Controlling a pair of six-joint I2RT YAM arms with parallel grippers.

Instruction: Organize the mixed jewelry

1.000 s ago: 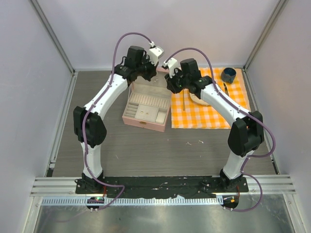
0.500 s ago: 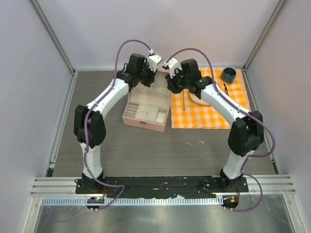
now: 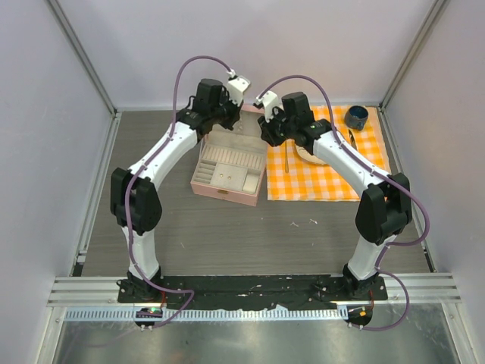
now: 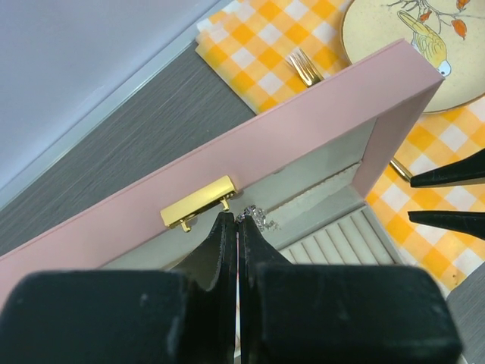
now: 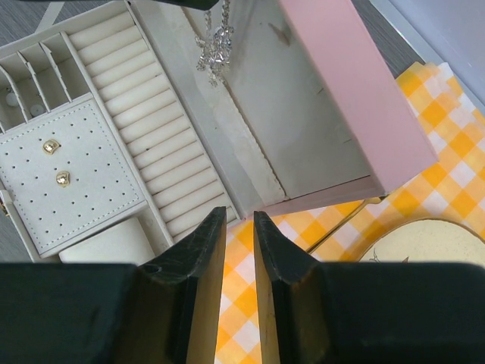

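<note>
The thin silvery chain [image 4: 258, 219] hangs in a bunch from my left gripper [image 4: 237, 216], which is shut on it just in front of the upright lid and gold clasp [image 4: 198, 203] of the open pink case [image 3: 227, 171]. In the right wrist view the chain [image 5: 214, 44] dangles over the lid's inner side. My right gripper [image 5: 239, 214] is open a little and empty, above the case's right edge and the checked cloth. Two small gold studs [image 5: 51, 145] sit on the perforated pad. Tiny pale bits [image 3: 312, 221] lie on the table in front.
An orange checked cloth [image 3: 333, 176] lies right of the case, with a bird plate [image 4: 424, 45], a gold fork [image 4: 305, 67], a knife [image 3: 352, 139] and a dark blue cup [image 3: 356, 116]. The two grippers are close together over the case's back. Enclosure walls stand behind and on both sides.
My left gripper has shifted slightly to the left at the back of the case, still holding the chain. The right arm has hardly moved.
</note>
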